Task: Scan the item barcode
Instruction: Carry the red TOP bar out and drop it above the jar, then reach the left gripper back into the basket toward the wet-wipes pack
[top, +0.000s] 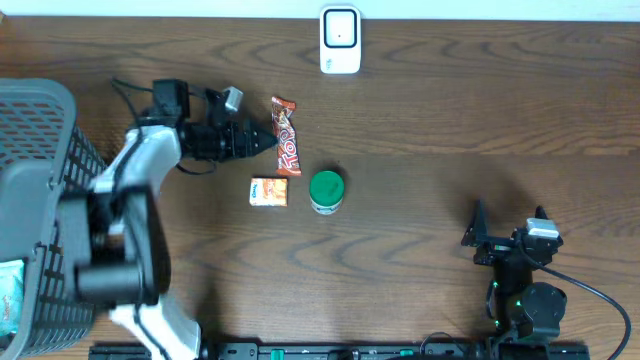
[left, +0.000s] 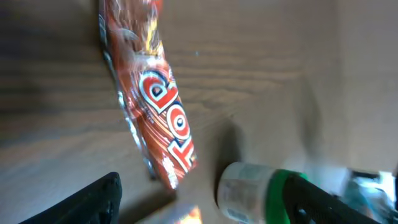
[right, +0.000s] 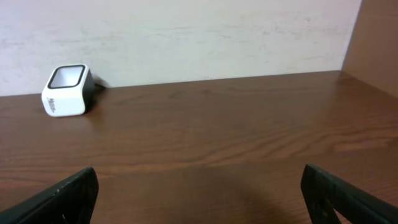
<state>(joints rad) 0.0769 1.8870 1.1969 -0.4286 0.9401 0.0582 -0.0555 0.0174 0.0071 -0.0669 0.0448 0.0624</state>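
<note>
Snack bar (top: 286, 137): flat on counter (top: 450, 120), logo up, just off my left tips; scanner (top: 340, 40) well apart.
Left end effector (top: 266, 143): spread wide, gripping nothing.
Right end effector (top: 477, 232): mine too, fully spread, empty.
Handling: probably light, crinkly, slick foil; likely flexes.
Hold: I'd pinch across the narrow middle; barcode not in sight.

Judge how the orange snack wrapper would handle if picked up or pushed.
Probably floppy: the snack wrapper is a thin, flat packet with crimped ends, so it may sag from a pinch. Its glossy foil looks slippery. Lying flat on the table, it should slide, not roll.
</note>
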